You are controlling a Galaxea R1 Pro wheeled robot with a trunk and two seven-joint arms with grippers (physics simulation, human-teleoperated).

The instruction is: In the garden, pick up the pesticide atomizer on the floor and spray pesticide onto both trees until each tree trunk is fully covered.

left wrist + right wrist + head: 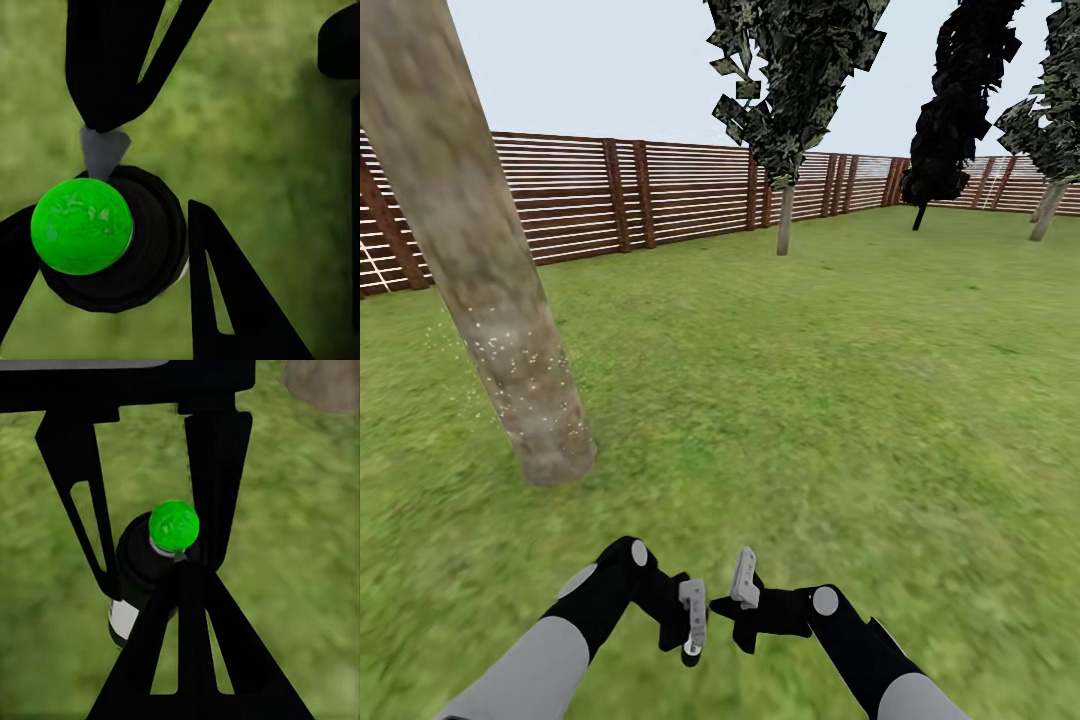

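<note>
The pesticide atomizer (82,225) is a black bottle with a round green cap and a white label (124,619). My left gripper (112,225) is shut on it, one finger on each side of its body, low in the head view (693,625). My right gripper (744,580) is shut with nothing in it, its tip (187,574) close beside the atomizer's cap. A thick tree trunk (500,300) leans close at my left, with pale pesticide specks (510,365) scattered over its lower part. Another pale-trunked tree (785,215) stands far off by the fence.
A brown slatted fence (660,195) rings the green lawn (810,400). A thin-stemmed black tree (950,110) stands at the back right, and another pale trunk (1048,212) at the right edge. Open grass stretches ahead and to the right.
</note>
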